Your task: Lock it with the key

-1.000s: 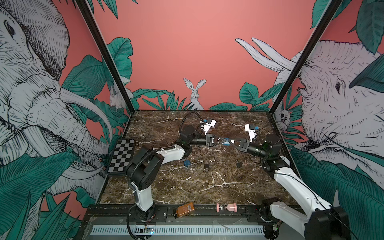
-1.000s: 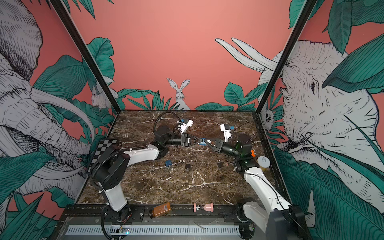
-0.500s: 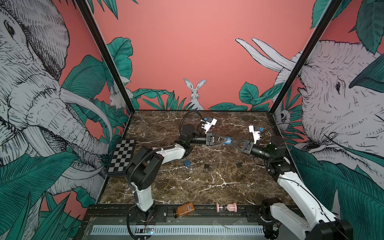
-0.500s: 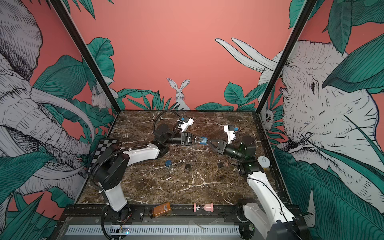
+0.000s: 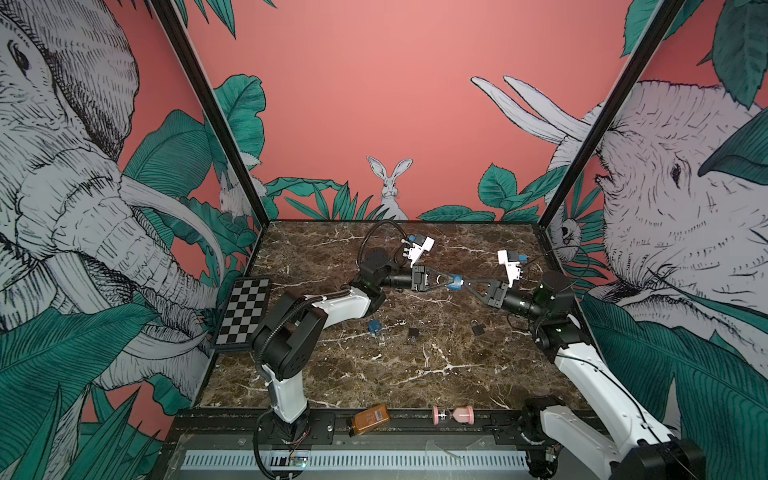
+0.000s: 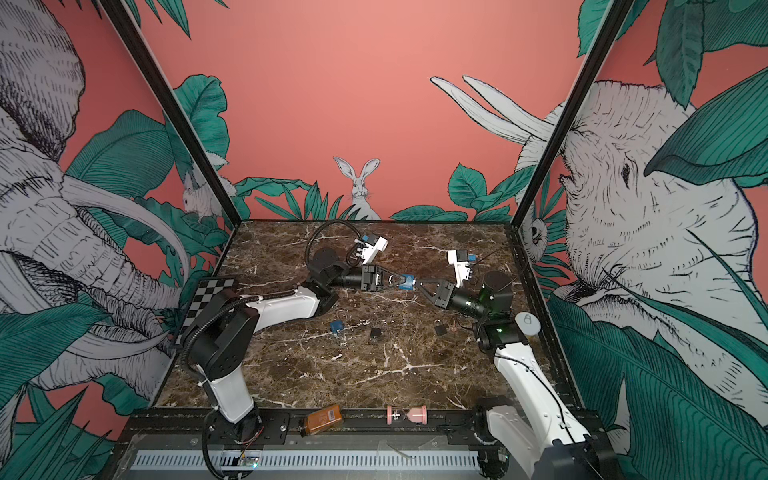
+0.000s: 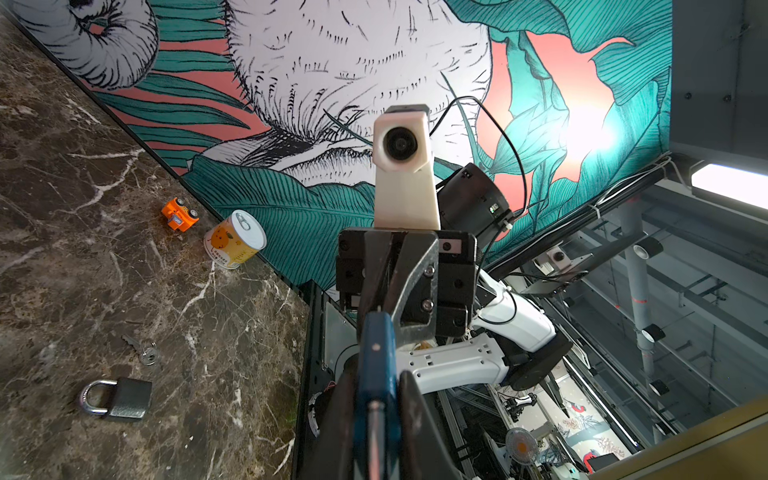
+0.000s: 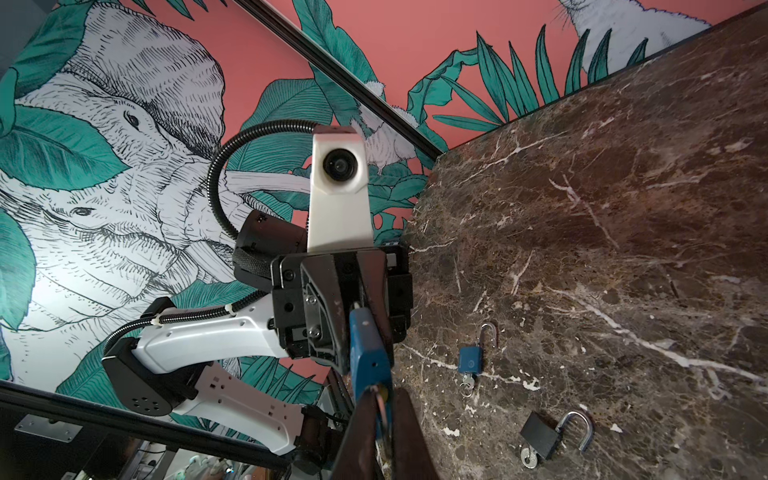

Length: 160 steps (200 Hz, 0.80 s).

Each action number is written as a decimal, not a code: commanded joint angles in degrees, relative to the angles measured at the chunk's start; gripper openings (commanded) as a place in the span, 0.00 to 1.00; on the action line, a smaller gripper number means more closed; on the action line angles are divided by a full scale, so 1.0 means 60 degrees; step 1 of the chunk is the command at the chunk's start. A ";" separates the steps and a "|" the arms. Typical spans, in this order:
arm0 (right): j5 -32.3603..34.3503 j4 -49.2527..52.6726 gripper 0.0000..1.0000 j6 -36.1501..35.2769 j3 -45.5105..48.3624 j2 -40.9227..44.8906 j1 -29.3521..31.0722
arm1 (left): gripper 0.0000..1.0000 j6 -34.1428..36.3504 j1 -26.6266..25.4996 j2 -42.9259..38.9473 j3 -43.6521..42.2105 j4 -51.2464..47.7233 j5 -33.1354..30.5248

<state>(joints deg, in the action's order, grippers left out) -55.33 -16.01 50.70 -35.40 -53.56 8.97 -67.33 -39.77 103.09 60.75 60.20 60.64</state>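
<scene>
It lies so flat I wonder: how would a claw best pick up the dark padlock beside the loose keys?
I'd grip the padlock body across its narrow sides, coming straight down. It lies flat on the table, so one broad face is underneath, and the thin round shackle would likely slip.

Left arm (image 5: 332,307) and right arm (image 5: 582,361) stretch level toward mid-frame above the counter (image 5: 374,374); left jaws clamp the blue padlock (image 5: 456,281), right jaws pinch its key (image 8: 381,401).
</scene>
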 commanded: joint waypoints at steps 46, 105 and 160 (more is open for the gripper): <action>-0.0395 -0.0701 0.00 0.0131 0.0170 0.0196 -0.0143 | 0.00 -0.0015 0.0165 0.0017 0.0246 0.0787 0.0148; -0.1060 -0.1553 0.00 0.0821 0.0465 0.0310 -0.0918 | 0.00 0.0133 0.0474 -0.0160 0.0012 0.0719 0.0273; -0.1313 -0.1367 0.00 0.0843 0.0298 0.0401 -0.1106 | 0.00 0.0108 0.0464 0.0004 0.0211 0.0666 0.0380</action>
<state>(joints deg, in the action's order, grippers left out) -62.37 -21.58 55.33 -32.82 -52.38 2.98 -67.26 -38.28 103.50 60.73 61.45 62.17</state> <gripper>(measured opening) 0.047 0.160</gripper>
